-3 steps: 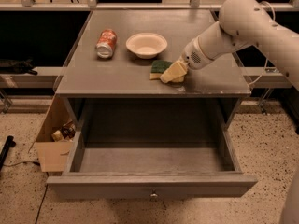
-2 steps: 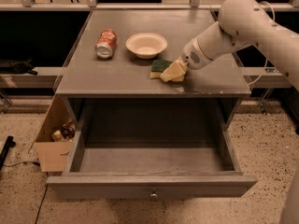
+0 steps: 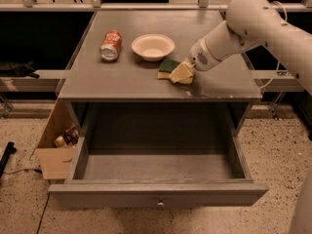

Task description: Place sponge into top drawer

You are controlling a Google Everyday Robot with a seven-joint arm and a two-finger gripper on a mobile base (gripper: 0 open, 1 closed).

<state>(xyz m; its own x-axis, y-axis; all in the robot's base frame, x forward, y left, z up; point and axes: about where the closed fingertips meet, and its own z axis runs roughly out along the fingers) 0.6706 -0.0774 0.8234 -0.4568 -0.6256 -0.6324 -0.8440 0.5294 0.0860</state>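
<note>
Showing gripper (image 3: 182, 74) at sponge (image 3: 168, 66) on tabletop (image 3: 122, 82), top drawer (image 3: 158, 194) open, red can (image 3: 110, 45)

White arm (image 3: 253, 23) angled down-left, gripper (image 3: 183, 73) low, centre-right

Table (image 3: 122, 84) above the pulled-out top drawer (image 3: 156, 194).
On it, left to right: soda can (image 3: 110, 45), bowl (image 3: 152, 46), sponge (image 3: 167, 66); gripper (image 3: 183, 73) at the sponge's right edge; cardboard box (image 3: 54, 156) left of the drawer.

change: the gripper has closed on the sponge
gripper (image 3: 182, 73): at the right-hand end of the sponge (image 3: 168, 66) on the table (image 3: 122, 82), slightly higher than it was a second ago
sponge: just starting to lift
</note>
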